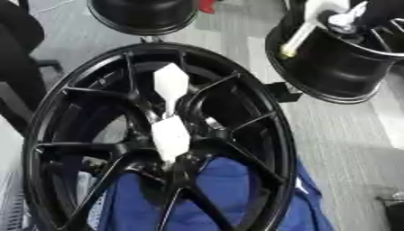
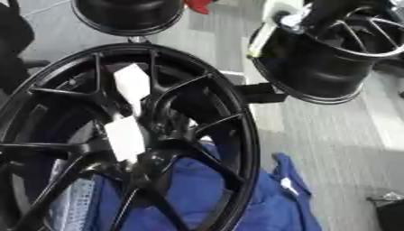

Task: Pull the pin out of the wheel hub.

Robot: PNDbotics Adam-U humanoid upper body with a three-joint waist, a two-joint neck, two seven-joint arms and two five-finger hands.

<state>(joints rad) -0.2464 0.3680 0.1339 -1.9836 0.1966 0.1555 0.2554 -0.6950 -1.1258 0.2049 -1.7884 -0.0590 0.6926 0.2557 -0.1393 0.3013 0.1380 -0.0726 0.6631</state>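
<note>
A large black spoked wheel (image 1: 260, 113) fills the foreground, standing tilted. Two separate white pins sit in its hub (image 1: 185, 144): each a block-shaped head on a thin stem, running up from the hub centre between the spokes. Nothing touches the pins. At the upper right a black and silver part, which looks like my right hand or arm (image 1: 351, 18), lies over the rim of a second wheel, far from the pins. A white rod with a yellow tip (image 1: 298, 38) slants down from it. My left hand shows in neither view.
Blue cloth (image 2: 236, 198) lies under and behind the big wheel. A second black wheel (image 1: 339, 63) lies at the upper right and a third (image 1: 142, 16) at the top. Dark shapes stand at the left edge (image 1: 16, 58). Grey floor (image 1: 347, 149) runs along the right.
</note>
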